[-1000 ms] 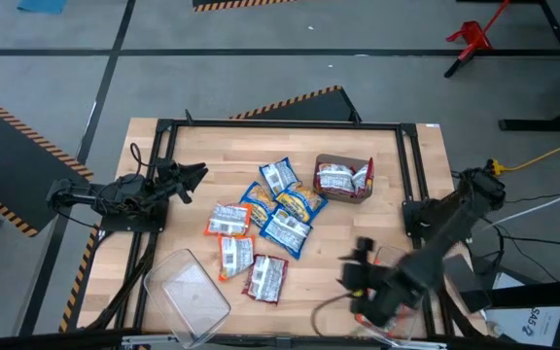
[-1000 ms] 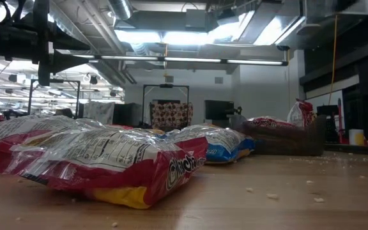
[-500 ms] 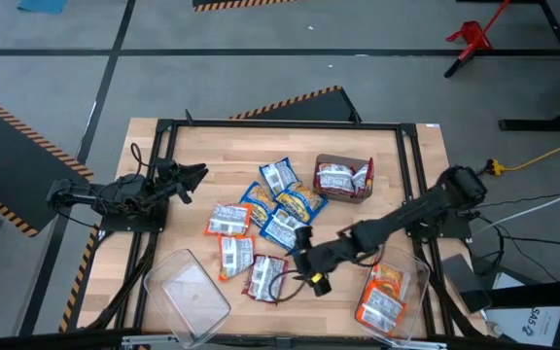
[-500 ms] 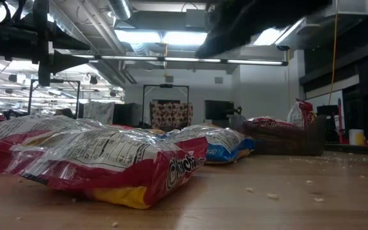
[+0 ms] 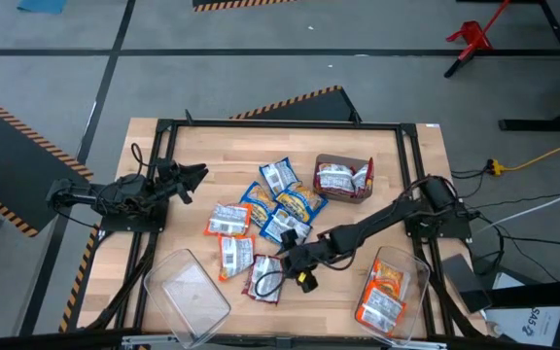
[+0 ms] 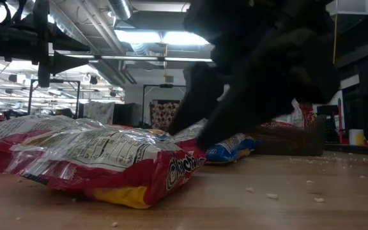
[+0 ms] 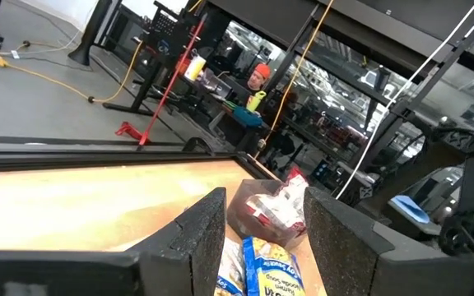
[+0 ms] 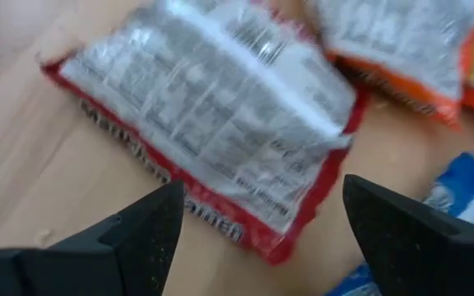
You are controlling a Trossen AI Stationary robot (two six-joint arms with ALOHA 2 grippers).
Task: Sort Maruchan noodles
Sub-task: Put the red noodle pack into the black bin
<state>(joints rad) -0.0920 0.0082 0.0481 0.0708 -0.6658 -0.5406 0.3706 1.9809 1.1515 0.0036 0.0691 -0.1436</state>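
While my right gripper (image 8: 253, 238) hangs low over the table's near-middle, its fingers (image 8: 138, 234) are spread wide w/ nothing between them, just above the red-edged packet (image 8: 212, 131) lying face-down on the wood. In the high view that's the red packet (image 5: 265, 279) at the front of the pile, w/ my claw (image 5: 295, 264) right beside its edge (can't tell if I'm touching it or not).

Next to it sits an orange-edged packet (image 5: 235, 255), then a bit further in the main clump of Maruchan noodles (image 5: 282, 209): blue-yellow ones overlapping each other, one more white-labelled pack (image 5: 228, 220) off to the left side.

Front corners: a clear bin (image 5: 187, 292) on the left w/ nothing visible in it, and a clear bin on the right (image 5: 414, 277) holding two orange packets (image 5: 382, 295).

Further back, the see-through grey-brown plastic bin (image 5: 342, 179) has a couple packs tucked in it.

My left gripper (image 5: 191, 176) is parked way off at the left edge, fingers apart, holding nothing, pointing toward the pile.
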